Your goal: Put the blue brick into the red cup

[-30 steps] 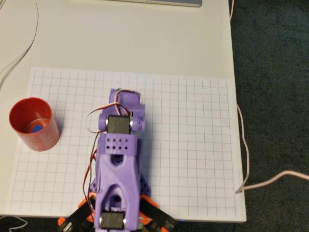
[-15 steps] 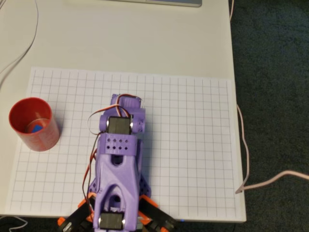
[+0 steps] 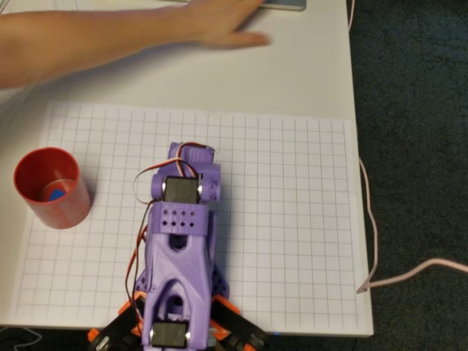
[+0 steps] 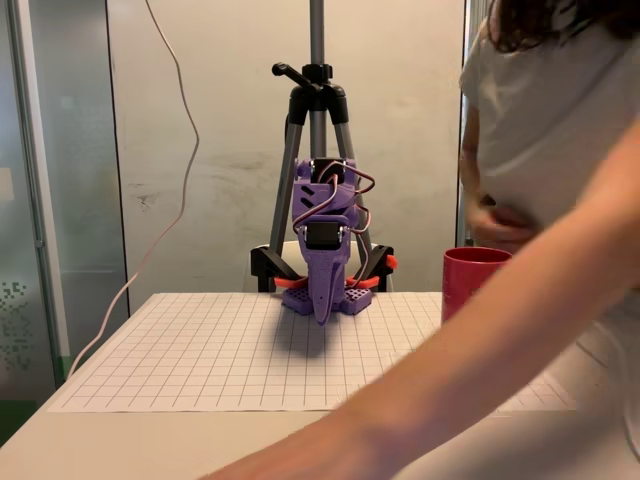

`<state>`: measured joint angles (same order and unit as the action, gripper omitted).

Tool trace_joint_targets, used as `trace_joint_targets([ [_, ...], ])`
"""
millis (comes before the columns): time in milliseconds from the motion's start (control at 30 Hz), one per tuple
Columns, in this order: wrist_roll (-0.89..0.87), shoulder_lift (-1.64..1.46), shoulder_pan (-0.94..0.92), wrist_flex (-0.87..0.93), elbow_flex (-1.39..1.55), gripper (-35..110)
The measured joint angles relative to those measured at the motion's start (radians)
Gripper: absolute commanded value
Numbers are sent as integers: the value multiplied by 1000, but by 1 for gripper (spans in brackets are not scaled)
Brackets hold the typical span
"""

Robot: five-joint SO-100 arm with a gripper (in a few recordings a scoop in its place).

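Observation:
The red cup (image 3: 53,210) stands upright at the left edge of the grid mat in the overhead view. The blue brick (image 3: 53,194) lies inside it on the bottom. In the fixed view the red cup (image 4: 468,278) is at the right, partly behind a person's forearm, and the brick is hidden by its wall. My purple arm is folded back over its base in the middle of the mat, well to the right of the cup in the overhead view. My gripper (image 4: 322,312) points down at the mat, shut and holding nothing.
A person's arm (image 3: 110,36) reaches across the far side of the table; it crosses the foreground as a blurred forearm (image 4: 480,350). The white grid mat (image 3: 292,219) covers the near part of the table. A cable (image 3: 369,219) hangs at the right table edge. A tripod (image 4: 317,100) stands behind my base.
A person's arm has come in across the top of the table. My gripper drew back slightly toward the base a second ago and has since stayed still. Cup and brick have not moved.

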<state>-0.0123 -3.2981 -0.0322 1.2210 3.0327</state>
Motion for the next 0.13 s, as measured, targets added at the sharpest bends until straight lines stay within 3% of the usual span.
trace_joint_targets([
  [133, 0, 0, 0, 0, 0, 0],
])
